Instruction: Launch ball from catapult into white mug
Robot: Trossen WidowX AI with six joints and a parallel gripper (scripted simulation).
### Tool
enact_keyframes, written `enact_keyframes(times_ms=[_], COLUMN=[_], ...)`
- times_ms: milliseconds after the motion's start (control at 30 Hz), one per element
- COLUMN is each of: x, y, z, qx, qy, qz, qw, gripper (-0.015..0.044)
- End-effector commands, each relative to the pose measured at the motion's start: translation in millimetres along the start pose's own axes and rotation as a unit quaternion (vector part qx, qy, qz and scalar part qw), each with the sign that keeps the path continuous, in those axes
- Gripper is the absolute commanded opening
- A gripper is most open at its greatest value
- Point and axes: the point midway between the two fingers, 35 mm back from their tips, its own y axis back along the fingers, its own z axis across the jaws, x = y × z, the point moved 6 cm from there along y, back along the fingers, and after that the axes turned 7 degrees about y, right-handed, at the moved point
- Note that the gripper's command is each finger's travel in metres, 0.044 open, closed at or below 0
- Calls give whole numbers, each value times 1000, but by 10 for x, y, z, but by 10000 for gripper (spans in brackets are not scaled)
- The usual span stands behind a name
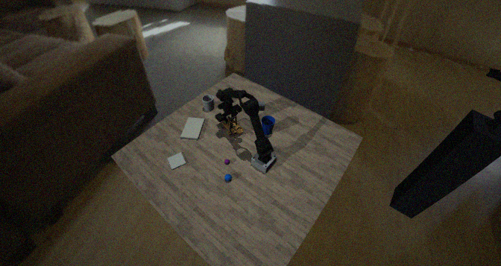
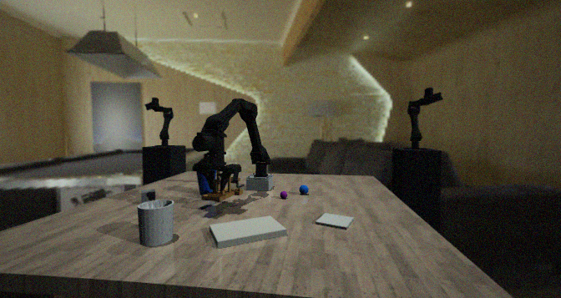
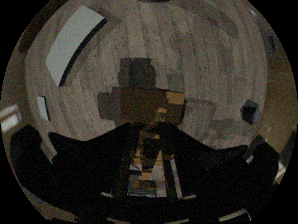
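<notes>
The small wooden catapult (image 1: pixel 236 129) (image 2: pixel 222 196) (image 3: pixel 175 98) is held just off the table by my gripper (image 1: pixel 228 120) (image 3: pixel 150 127). My gripper points down and is shut on the catapult; which part is between the fingers is hard to tell. The white mug (image 1: pixel 209 105) (image 2: pixel 155 224) stands upright, apart from the catapult. A purple ball (image 1: pixel 227 162) (image 2: pixel 284 194) and a larger blue ball (image 1: pixel 228 177) (image 2: pixel 304 189) lie on the table near the arm's base, away from the gripper. No ball is visible in the catapult, whose cup is hidden.
A blue cup (image 1: pixel 267 126) (image 2: pixel 204 184) stands beside the arm, behind the catapult in the exterior view. A large pale slab (image 1: pixel 193 128) (image 2: pixel 248 231) (image 3: pixel 75 42) and a smaller one (image 1: pixel 177 160) (image 2: pixel 335 220) lie flat. A small dark block (image 2: pixel 148 195) (image 3: pixel 250 111) is also on the table.
</notes>
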Motion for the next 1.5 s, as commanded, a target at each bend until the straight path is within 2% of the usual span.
enact_keyframes(times_ms=[0, 767, 967, 1467], x=[-6, -5, 0, -4], y=[-48, -425, -394, -369], z=[6, 14, 10, 9], qx=[0, 0, 0, 0], qy=[3, 3, 2, 2], qz=[-1, -1, 2, 2], qw=[1000, 1000, 1000, 1000], gripper=[0, 0, 0, 394])
